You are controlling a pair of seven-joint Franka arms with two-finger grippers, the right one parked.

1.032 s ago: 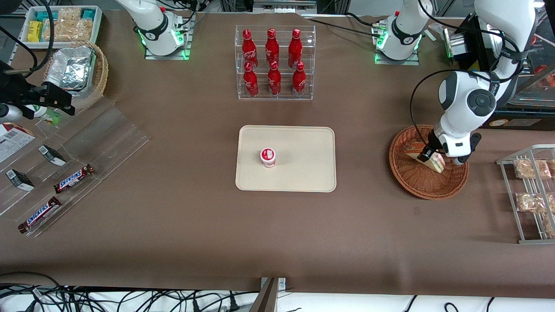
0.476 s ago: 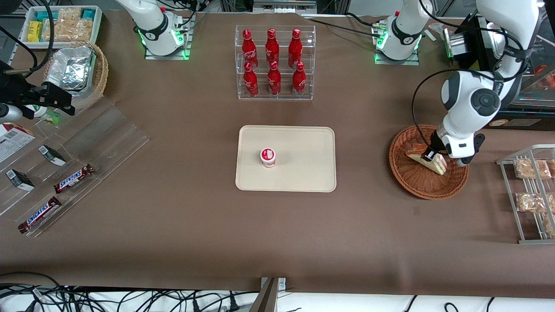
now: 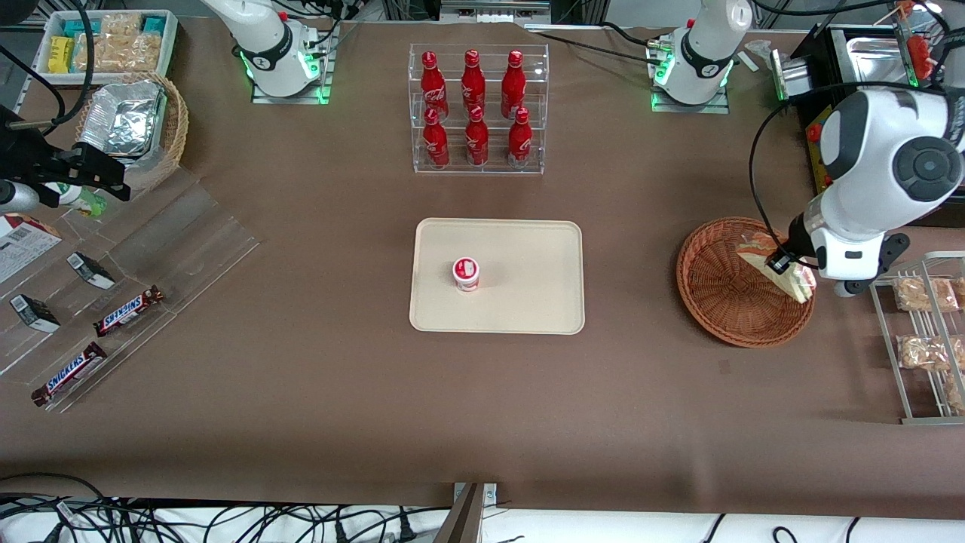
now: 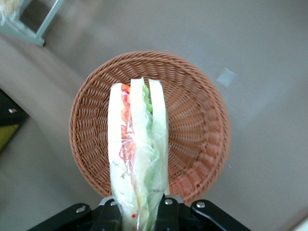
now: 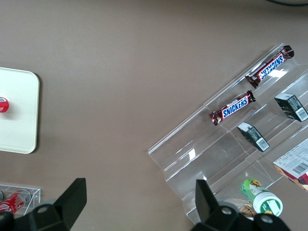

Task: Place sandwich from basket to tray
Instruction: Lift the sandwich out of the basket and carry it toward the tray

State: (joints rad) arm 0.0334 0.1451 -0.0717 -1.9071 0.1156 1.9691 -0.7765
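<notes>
The clear-wrapped sandwich (image 3: pixel 784 270) (image 4: pixel 137 154) hangs in the air above the reddish-brown wicker basket (image 3: pixel 724 302) (image 4: pixel 197 120), over the rim toward the working arm's end of the table. My gripper (image 3: pixel 784 265) (image 4: pixel 139 214) is shut on the wedge's wide end, its black fingers (image 4: pixel 175 211) pressing both bread faces. The basket below holds nothing else. The cream tray (image 3: pixel 528 256) (image 5: pixel 19 96) lies mid-table toward the parked arm, with a small red-and-white cup (image 3: pixel 466 273) standing on it.
A wire rack of snack packets (image 3: pixel 923 335) stands close beside the gripper, toward the working arm's end. A clear rack of red bottles (image 3: pixel 475 109) is farther from the camera than the tray. Acrylic shelves with chocolate bars (image 3: pixel 128 311) lie at the parked arm's end.
My gripper has risen out of the basket with the sandwich held in it and drifted toward the working arm's end; the sandwich no longer rests on the wicker.
</notes>
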